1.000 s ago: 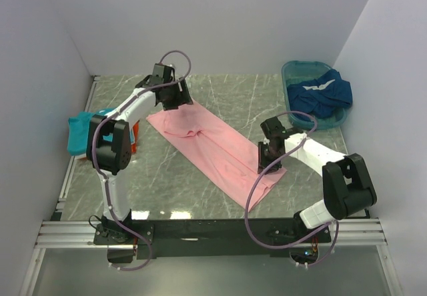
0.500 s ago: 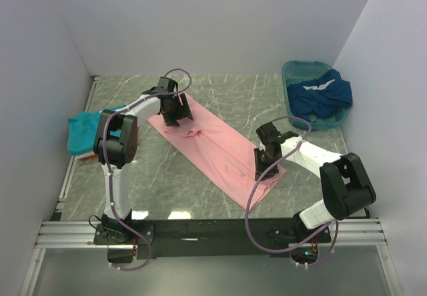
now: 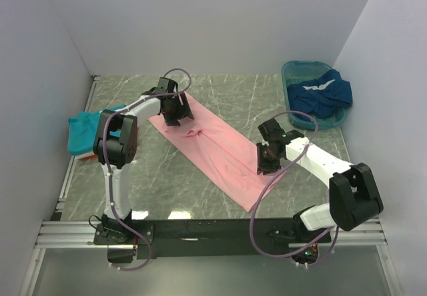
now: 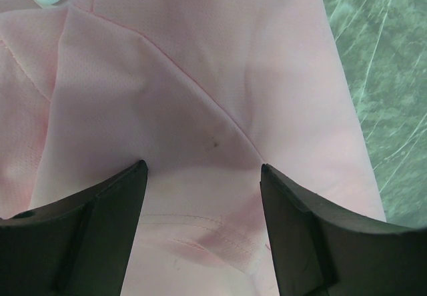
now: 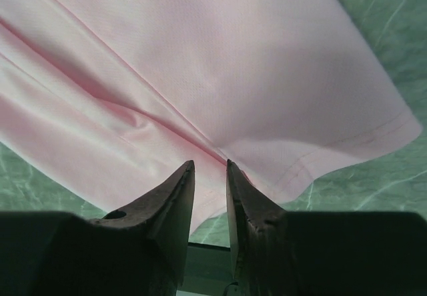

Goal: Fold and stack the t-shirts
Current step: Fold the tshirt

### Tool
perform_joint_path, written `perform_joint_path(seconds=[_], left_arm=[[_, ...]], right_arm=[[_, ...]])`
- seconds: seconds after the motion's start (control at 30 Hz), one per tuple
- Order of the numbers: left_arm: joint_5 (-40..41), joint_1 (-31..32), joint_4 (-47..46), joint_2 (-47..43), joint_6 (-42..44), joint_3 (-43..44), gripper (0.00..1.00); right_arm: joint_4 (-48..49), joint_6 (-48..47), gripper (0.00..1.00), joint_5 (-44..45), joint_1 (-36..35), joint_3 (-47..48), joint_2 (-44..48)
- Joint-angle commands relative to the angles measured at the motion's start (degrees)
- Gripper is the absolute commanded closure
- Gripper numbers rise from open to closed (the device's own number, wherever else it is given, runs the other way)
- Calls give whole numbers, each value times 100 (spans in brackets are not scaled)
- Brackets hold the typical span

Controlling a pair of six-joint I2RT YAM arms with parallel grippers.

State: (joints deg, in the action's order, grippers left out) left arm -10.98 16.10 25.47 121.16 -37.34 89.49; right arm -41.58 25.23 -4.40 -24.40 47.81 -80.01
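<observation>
The light pink t-shirt (image 3: pixel 213 151) lies as a long folded strip running diagonally across the marble table. At its far-left end my left gripper (image 3: pixel 175 112) is low over the cloth. Its jaws stand open and wide apart (image 4: pixel 201 169) over the flat pink t-shirt (image 4: pixel 200 76), near a seam. At the strip's near-right end, by the hem, is my right gripper (image 3: pixel 268 159). Its jaws are drawn close together (image 5: pixel 209 165), and a raised crease of the pink t-shirt (image 5: pixel 233 56) runs in between the tips.
A folded teal t-shirt (image 3: pixel 83 131) lies at the left edge of the table. A dark blue t-shirt with white trim (image 3: pixel 321 92) sits in the teal plastic basin (image 3: pixel 291 68) at the back right. White walls close in three sides, and a metal rail (image 3: pixel 213 231) runs along the front.
My left gripper came down from the shirt's far corner onto the cloth and has held still since. The right arm's elbow swung right, and its jaws narrowed slightly at the hem.
</observation>
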Motion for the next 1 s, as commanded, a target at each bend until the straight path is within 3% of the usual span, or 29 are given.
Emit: perform_joint_path(seconds=[0.0, 0.3, 0.97], left_arm=[[-114, -10, -148, 100, -115, -186, 25], [-220, -19, -245, 399, -10, -46, 25], [-1019, 69, -34, 1990, 1062, 2019, 25]], right_arm=[[-78, -10, 67, 308, -29, 342, 135], [300, -159, 66, 318, -29, 106, -480], [669, -300, 67, -1519, -179, -325, -736]])
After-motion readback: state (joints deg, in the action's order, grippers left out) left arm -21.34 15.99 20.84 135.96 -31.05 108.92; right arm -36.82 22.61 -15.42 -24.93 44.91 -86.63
